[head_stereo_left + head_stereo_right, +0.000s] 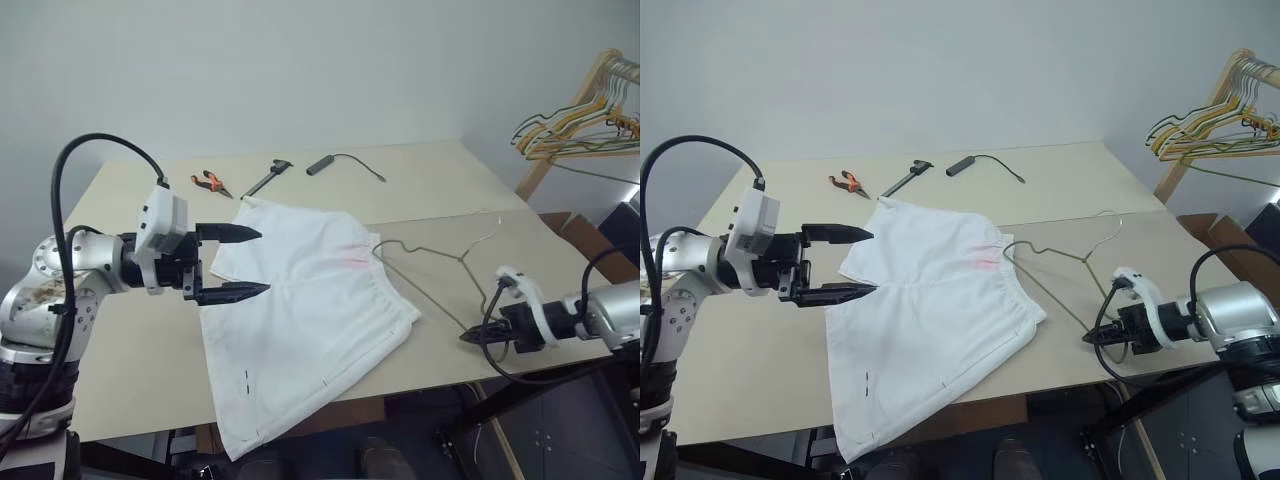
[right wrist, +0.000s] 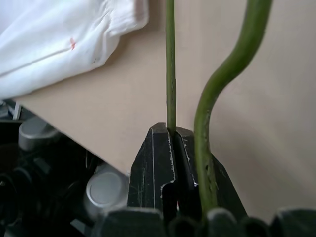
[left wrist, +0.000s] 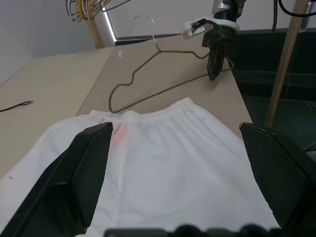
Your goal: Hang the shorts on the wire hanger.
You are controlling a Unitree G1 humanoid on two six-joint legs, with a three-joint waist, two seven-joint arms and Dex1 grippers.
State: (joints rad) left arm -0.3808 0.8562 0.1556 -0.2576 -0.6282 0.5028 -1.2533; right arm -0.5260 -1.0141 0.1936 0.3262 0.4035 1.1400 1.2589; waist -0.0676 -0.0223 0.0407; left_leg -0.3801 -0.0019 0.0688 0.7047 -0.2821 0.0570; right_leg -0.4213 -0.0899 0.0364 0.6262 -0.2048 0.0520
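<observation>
The left arm reaches in from the bench's left side, its left pincer (image 1: 232,263) pointing roughly level toward the right, fingers spread wide and empty above the left edge of the shorts (image 1: 300,320). The right pincer (image 1: 478,335) angles down at the bench's (image 1: 130,370) front right edge, clamped tight on the wire hanger (image 1: 440,262). The shorts lie flat, waistband toward the hanger, the near leg trailing over the front edge. The hanger lies flat, its hook pointing to the far right.
</observation>
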